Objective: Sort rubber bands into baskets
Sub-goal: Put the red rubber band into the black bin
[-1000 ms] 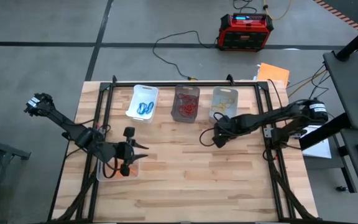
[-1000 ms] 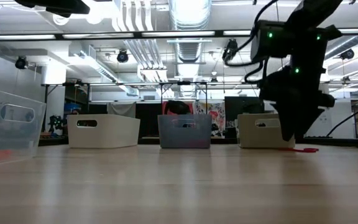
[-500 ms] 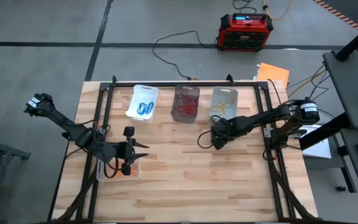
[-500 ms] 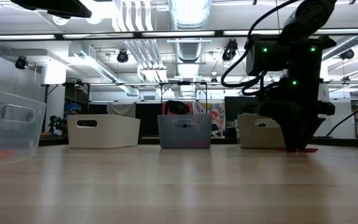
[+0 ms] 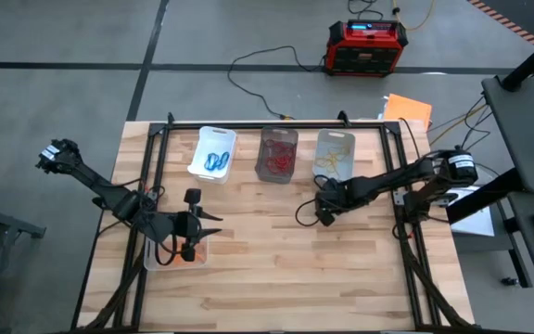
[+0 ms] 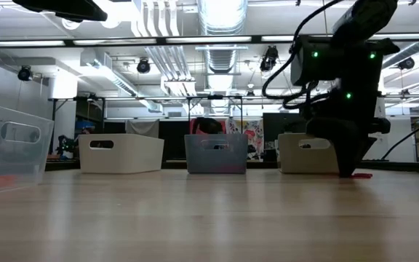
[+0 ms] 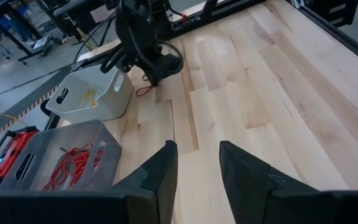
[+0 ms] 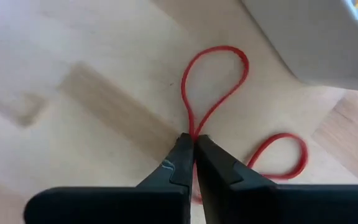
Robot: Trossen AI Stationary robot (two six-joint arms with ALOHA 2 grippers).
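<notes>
R gripper (image 8: 193, 152) now pinched onto red rubber band (image 8: 219, 87).

This is a robotics lab or industrial workshop. The butcher-block desk (image 5: 276, 250) stands on a bare grey concrete floor (image 5: 82, 37) crossed by dark lines, with hazard striping (image 5: 513, 20) in one far corner. A black metal frame (image 5: 276, 123) is bolted around the desk's edges. On the floor beyond sits a red-and-black box with a screen (image 5: 367, 46), fed by loose black cables (image 5: 258, 60). The low view shows an open ceiling with exposed silver ducts (image 6: 220, 22), long strip lights (image 6: 133, 40) and hanging black fixtures (image 6: 143, 66), and shelving and equipment fill the dim background (image 6: 78, 120).
</notes>
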